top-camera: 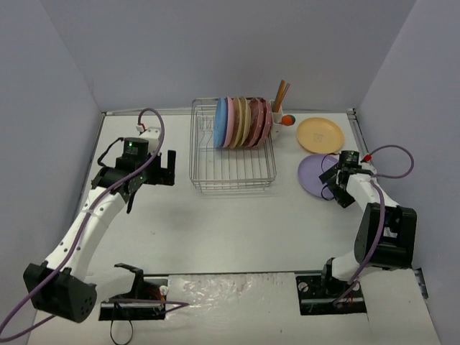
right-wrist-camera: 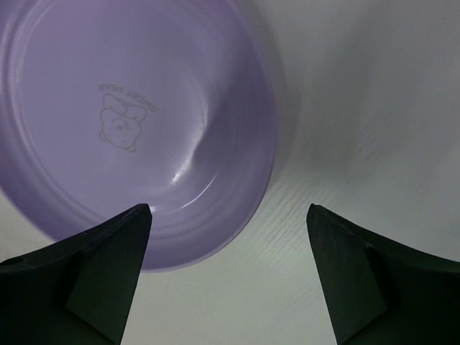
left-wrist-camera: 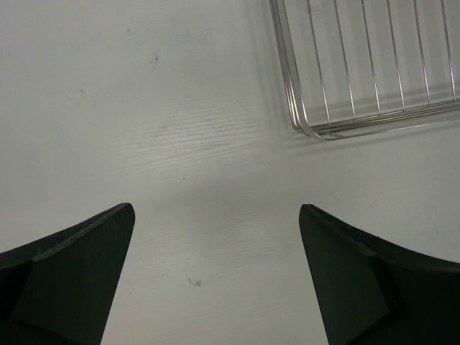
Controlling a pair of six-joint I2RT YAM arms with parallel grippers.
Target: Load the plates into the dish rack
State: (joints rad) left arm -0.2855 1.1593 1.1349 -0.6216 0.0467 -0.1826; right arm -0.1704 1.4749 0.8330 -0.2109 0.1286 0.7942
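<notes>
Wooden utensils (top-camera: 281, 93) are seen in the white cup (top-camera: 277, 117) at the dish rack's (top-camera: 232, 171) far right corner. Six plates (top-camera: 241, 122) are racked on edge. An orange-yellow plate (top-camera: 320, 134) and a lavender plate (right-wrist-camera: 136, 122) lie flat on the table (top-camera: 215, 230), right of the rack. The right tool (right-wrist-camera: 228, 208) is spread wide, empty, straddling the lavender plate's rim. The left tool (left-wrist-camera: 217, 208) is fully open, empty, left of the rack.

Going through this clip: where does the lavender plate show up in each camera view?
Top external: the lavender plate lies flat at right, just nearer the arms than the orange-yellow plate.
Left wrist: not in it; only a corner of the dish rack and bare table.
Right wrist: it fills the upper left, a small printed figure at its middle.
Shared landmark: the white table, in all three.
</notes>
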